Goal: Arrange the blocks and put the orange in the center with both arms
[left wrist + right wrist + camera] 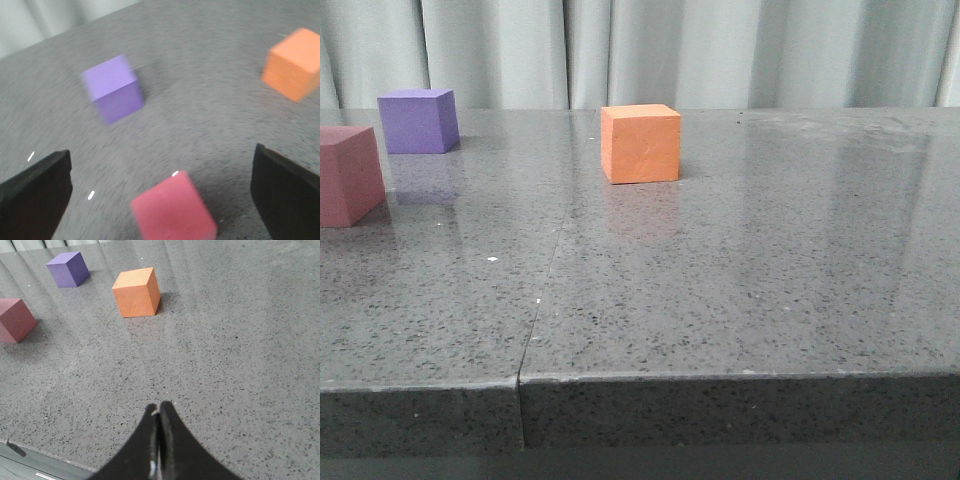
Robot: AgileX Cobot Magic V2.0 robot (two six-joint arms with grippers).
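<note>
The left claw [160,192] hangs tilted over the table [740,290], its fingers [32,192] spread wide and holding nothing, the pink cube [172,210] below between them; the right claw [160,440] is pressed closed and empty, well above the near table; the orange cube [640,143] sits centre-far, the purple cube [417,120] far left.

We see no readable text, labels, brands or numbers anywhere; every visible surface is plain and unmarked.
</note>
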